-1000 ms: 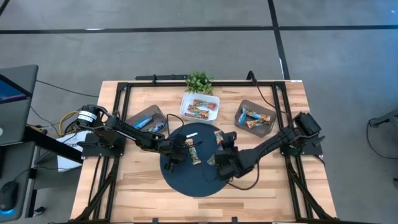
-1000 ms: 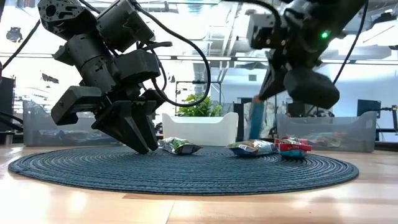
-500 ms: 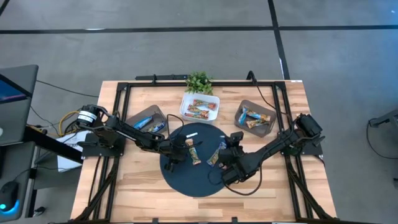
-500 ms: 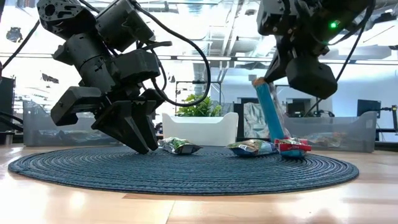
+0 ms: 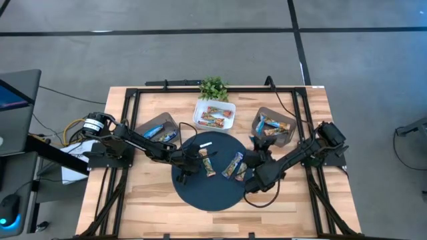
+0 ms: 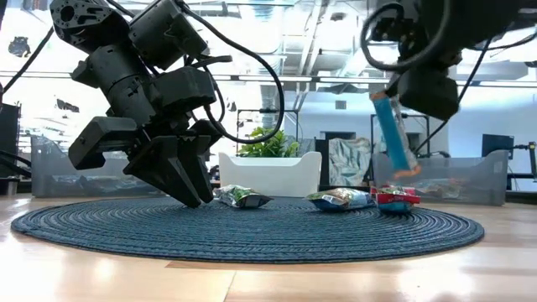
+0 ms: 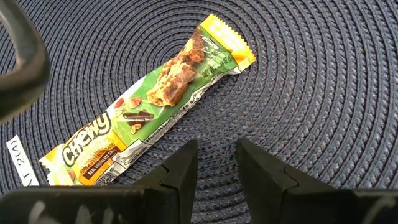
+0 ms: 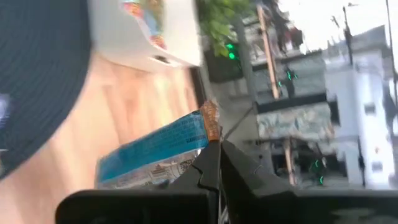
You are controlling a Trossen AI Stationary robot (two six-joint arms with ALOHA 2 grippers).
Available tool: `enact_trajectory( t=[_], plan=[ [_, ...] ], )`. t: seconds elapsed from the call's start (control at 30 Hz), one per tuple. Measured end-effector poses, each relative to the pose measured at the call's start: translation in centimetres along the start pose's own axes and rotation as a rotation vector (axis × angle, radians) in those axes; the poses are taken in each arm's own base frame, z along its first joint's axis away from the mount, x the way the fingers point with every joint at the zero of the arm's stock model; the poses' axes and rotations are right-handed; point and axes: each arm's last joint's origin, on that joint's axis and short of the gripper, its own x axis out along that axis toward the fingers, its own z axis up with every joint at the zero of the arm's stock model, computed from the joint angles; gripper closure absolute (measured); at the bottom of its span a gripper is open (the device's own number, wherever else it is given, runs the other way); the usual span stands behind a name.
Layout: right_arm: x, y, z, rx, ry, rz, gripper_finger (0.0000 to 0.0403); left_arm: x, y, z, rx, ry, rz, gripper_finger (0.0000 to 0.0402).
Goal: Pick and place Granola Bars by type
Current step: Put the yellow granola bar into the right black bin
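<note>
My right gripper [image 6: 388, 96] is shut on a blue granola bar [image 6: 393, 134] above the bare table just beyond the right back edge of the round dark mat [image 5: 200, 193]. My left gripper [image 7: 214, 165] stands open low over the mat's left part, with nothing between its fingers. Just beyond its tips a green and yellow bar [image 7: 155, 106] lies flat on the mat. Two more bars [image 6: 340, 199] [image 6: 394, 197] lie on the mat. In the high view these show near the mat's right part [image 5: 233, 165]. My right gripper pinches the blue bar's orange-tipped upper end [image 8: 210, 127] between its two fingers [image 8: 208, 163]. The bar hangs below the fingers, slanted, with its lower end [image 6: 409, 170] clear of the mat and of the bars on it.
Three bins with sorted bars stand behind the mat: a grey one at the left [image 5: 159, 128], a white one in the middle [image 5: 215, 115], a grey one at the right [image 5: 273, 125]. A small plant [image 5: 213, 87] stands at the far edge. A thin white strip [image 5: 203, 143] lies on the mat.
My right gripper has risen and gone toward the table's right edge, turning its wrist, still shut on the blue bar. The bar, whose lower end was down by the mat's bars, now hangs clear of them.
</note>
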Motion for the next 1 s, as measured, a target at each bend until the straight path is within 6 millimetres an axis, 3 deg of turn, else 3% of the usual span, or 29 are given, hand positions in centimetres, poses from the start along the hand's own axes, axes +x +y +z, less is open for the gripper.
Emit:
enact_trajectory(
  t=[0.13,0.63,1.0],
  plan=[
    [-0.1,-0.8,-0.1,0.019,-0.017,0.004,0.0403,0.0,0.0,0.0,0.000,0.000,0.001,0.0294],
    [2.6,-3.6,0.4,0.087,0.075,-0.008,0.0403,0.0,0.0,0.0,-0.015,0.004,0.001,0.0294],
    [3.4,-6.9,0.1,0.275,0.113,0.012,0.0403,0.0,0.0,0.0,-0.015,0.002,0.002,0.0294]
  ],
)
